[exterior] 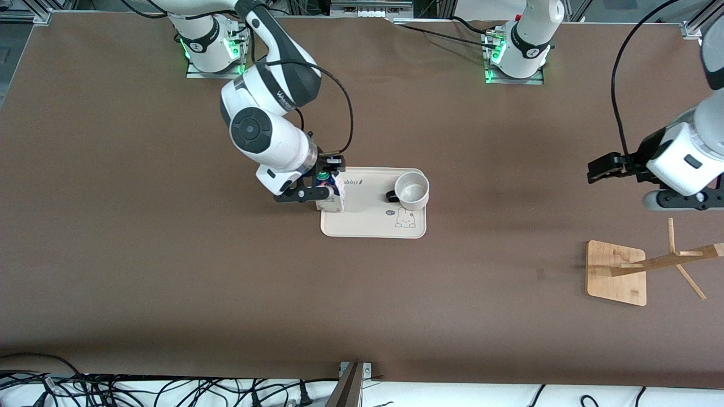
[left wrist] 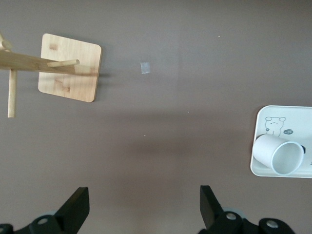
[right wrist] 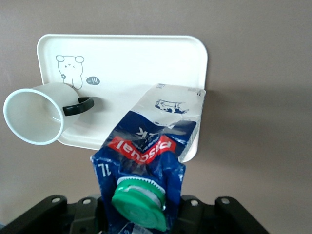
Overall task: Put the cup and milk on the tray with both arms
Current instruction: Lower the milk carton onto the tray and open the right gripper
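Note:
The cream tray (exterior: 367, 223) lies mid-table. The white cup (exterior: 412, 190) stands upright on it at the end toward the left arm, its black handle pointing toward the milk. My right gripper (exterior: 321, 186) is shut on the top of the blue-and-white milk carton (exterior: 332, 199), which is upright with its base at the tray's end toward the right arm. The right wrist view shows the carton (right wrist: 151, 141), its green cap (right wrist: 141, 202), the cup (right wrist: 36, 114) and the tray (right wrist: 136, 53). My left gripper (exterior: 600, 168) is open and empty over bare table (left wrist: 144, 209), apart from the tray (left wrist: 292, 114) and the cup (left wrist: 278, 153).
A wooden rack with a square base (exterior: 616, 272) stands toward the left arm's end, nearer the front camera than the left gripper; it also shows in the left wrist view (left wrist: 70, 73). A small pale mark (left wrist: 145, 68) is on the brown table beside it.

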Available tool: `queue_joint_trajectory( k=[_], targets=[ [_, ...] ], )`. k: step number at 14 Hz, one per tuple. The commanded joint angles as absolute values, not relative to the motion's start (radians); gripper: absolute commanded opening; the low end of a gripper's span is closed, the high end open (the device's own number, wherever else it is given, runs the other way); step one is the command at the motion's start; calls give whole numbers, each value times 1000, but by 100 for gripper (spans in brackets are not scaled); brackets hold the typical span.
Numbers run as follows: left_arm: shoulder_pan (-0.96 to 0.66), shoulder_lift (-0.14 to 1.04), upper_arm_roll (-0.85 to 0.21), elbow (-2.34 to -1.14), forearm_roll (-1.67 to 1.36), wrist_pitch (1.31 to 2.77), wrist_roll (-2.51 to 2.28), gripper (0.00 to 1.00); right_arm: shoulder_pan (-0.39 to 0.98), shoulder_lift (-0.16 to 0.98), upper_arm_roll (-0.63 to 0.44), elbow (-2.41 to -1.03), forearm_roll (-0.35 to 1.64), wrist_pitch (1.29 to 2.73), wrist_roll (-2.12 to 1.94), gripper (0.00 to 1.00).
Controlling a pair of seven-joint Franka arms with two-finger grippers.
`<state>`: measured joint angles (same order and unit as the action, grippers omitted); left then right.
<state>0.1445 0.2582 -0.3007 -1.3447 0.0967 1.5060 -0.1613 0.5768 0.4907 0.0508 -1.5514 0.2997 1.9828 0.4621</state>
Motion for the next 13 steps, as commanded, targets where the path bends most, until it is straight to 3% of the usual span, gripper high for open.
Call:
queue_joint_trajectory(
  k=[1, 4, 6, 7, 8, 13],
  targets=[
    [69, 207, -244, -1370, 121, 1494, -141, 100, 594, 529, 38, -1523, 311, 2014, 471, 25],
    [63, 209, -192, -1371, 66, 1493, -141, 100, 612, 563, 40, -1525, 314, 2042, 466, 25],
    [60, 213, -102, -1377, -26, 1502, -155, 100, 618, 563, 40, -1531, 313, 2033, 460, 28],
    [60, 216, -57, -1381, -67, 1511, -155, 100, 618, 563, 38, -1535, 313, 2036, 462, 70],
    [57, 216, -42, -1387, -72, 1528, -146, 100, 618, 563, 38, -1532, 302, 2039, 460, 100],
    [37, 212, 14, -1423, -51, 1594, -137, 100, 626, 517, 26, -1529, 299, 2002, 466, 100]
  ],
)
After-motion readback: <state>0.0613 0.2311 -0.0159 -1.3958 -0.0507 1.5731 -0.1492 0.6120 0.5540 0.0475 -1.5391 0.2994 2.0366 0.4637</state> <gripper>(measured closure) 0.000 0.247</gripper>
